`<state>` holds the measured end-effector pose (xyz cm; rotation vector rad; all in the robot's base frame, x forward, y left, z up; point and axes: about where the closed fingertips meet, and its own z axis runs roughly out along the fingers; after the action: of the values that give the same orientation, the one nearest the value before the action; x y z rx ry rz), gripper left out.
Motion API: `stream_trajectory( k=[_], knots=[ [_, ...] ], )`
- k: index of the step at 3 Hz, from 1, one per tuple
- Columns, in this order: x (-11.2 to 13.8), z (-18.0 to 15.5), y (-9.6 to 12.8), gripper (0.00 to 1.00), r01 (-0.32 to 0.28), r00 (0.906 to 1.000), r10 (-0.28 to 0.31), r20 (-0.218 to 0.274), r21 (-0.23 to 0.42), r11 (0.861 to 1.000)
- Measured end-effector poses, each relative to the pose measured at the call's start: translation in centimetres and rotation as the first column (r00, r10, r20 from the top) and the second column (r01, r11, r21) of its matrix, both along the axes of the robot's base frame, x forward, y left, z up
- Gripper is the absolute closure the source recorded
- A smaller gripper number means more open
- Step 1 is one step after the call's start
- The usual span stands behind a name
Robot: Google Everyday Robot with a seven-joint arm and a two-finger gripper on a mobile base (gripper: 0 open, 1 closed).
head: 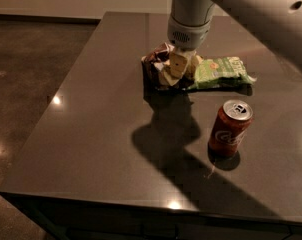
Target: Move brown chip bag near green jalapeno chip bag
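Note:
The brown chip bag [156, 66] is a crumpled dark bag on the dark table [91, 134], right against the left end of the green jalapeno chip bag [221, 73], which lies flat at the back right. My gripper [180, 66] comes down from above onto the brown bag's right side, its pale fingers [177, 64] over the bag where it meets the green one. Part of the brown bag is hidden behind the gripper.
A red soda can [230, 129] stands upright in front of the green bag, toward the right. My arm casts a broad shadow across the table's middle. The table's left edge drops to a brown floor [31, 84], its front edge to dark drawers.

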<state>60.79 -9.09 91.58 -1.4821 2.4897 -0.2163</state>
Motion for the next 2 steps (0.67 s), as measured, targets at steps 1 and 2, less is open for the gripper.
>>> stream_trajectory(
  k=[1,2],
  knots=[
    [-0.4,-1.0,-0.1,0.59,-0.016,0.9994,0.016,-0.029,0.002,1.0],
    [-1.1,-1.1,1.2,0.36,-0.059,0.9964,0.061,-0.059,0.036,0.998]
  ],
)
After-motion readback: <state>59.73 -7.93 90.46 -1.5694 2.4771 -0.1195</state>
